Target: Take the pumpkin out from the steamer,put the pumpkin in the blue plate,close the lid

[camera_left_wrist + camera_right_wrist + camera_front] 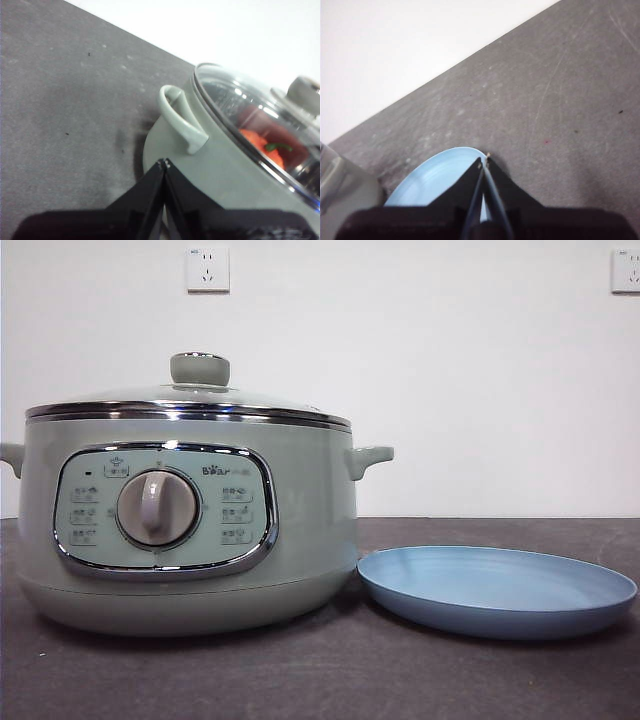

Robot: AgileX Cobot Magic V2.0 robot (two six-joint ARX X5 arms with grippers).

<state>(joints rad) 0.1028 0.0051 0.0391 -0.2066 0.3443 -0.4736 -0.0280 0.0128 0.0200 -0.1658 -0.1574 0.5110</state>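
— Grippers first: how do they stand?
— Both are empty. My left gripper (pixel 164 161) has its jaws pressed together, hanging beside the steamer (pixel 190 530) near a side handle (pixel 181 119). My right gripper (pixel 484 161) is likewise pinched closed, above the blue plate (pixel 497 592).
— And the pumpkin?
— Inside the steamer; the pumpkin (pixel 260 146) shows orange through the lid (pixel 190 400), which sits in place. The plate lies just beside the steamer on the counter (pixel 320 680).

Dark grey table (pixel 300 680); white wall (pixel 450 390); two wall sockets (pixel 207 269), upper edge.
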